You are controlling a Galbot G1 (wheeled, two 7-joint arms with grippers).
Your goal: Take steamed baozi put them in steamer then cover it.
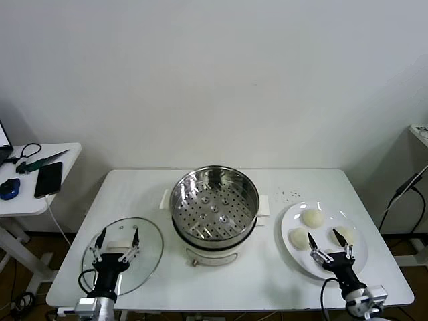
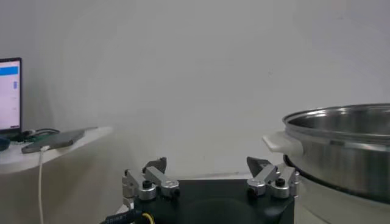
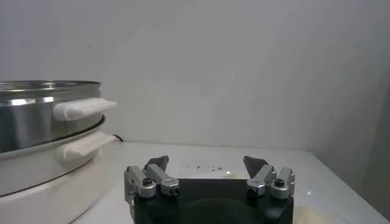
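so far nothing is done: the steamer point(image 1: 214, 207) sits empty, baozi point(image 1: 312, 218) on the plate point(image 1: 292, 255) beside it, the cover point(image 1: 150, 251) lying opposite. both pincers are spread, the left gripper point(image 1: 116, 241) above the cover, the right gripper point(image 1: 330, 253) over the plate.

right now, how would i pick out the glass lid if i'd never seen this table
Start at the shiny steel steamer in the middle of the white table. Look to the robot's left of it, near the front edge: the lid lies flat there, under the open left gripper. Unlike the white plate of buns on the other side, it is see-through, with a metal rim.
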